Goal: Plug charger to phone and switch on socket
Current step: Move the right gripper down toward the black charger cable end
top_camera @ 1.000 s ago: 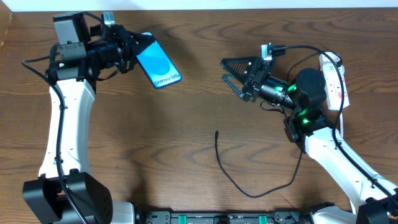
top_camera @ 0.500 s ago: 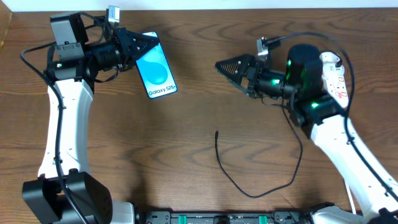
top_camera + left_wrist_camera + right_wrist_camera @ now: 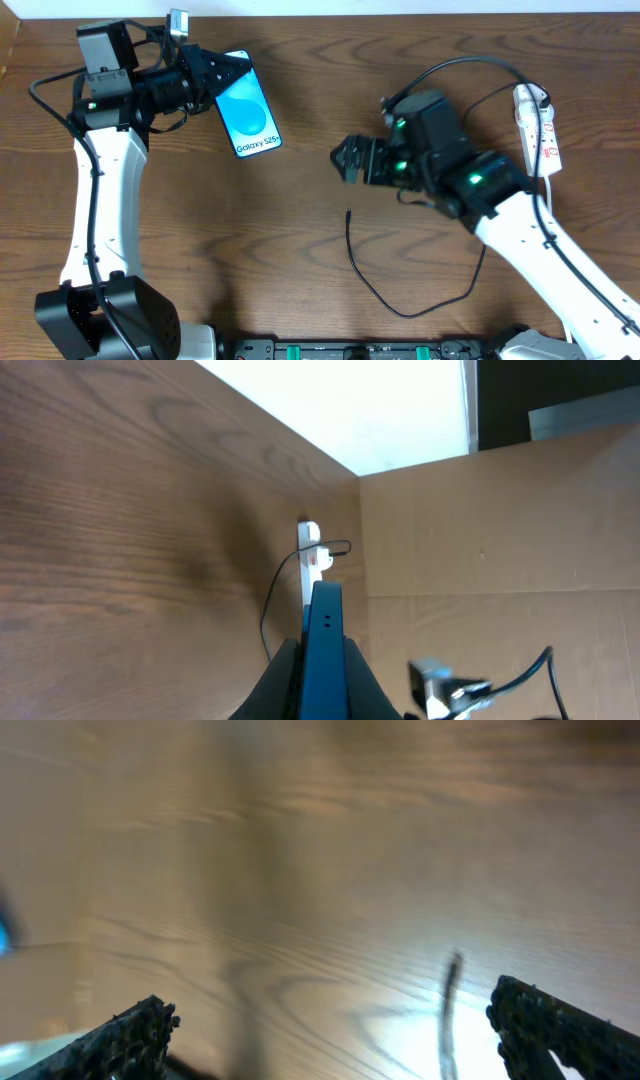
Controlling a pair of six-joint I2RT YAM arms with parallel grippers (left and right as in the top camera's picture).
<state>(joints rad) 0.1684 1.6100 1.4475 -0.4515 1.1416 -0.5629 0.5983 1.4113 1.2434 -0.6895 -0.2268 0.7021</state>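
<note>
Left claw [image 3: 232,72]: clenched on far end of slim cyan-screened black-edged phone [image 3: 250,120], far left
Thin black charger cable [image 3: 372,290]: lay loose on brown wooden table [image 3: 250,250], near centre
Right claw [image 3: 346,162]: released, empty, just beyond cable's free tip
White elongated power-strip socket [image 3: 537,125]: far right

The phone [image 3: 247,118], a slim black-edged slab with a lit cyan-blue screen bearing a darker circle and "Galaxy S25+" lettering, is gripped at its upper end by the closed left pincer [image 3: 228,70] over the far left of the worktop [image 3: 250,230], its screen turned upward and its long side slanted. The charger [image 3: 372,293], a thin black cable, is laid loose on the near middle of the worktop in an open U, its small tip pointing toward the far edge. The socket [image 3: 535,125], a white strip with small red marks, is laid lengthwise along the far right edge, well apart from the phone.
</note>
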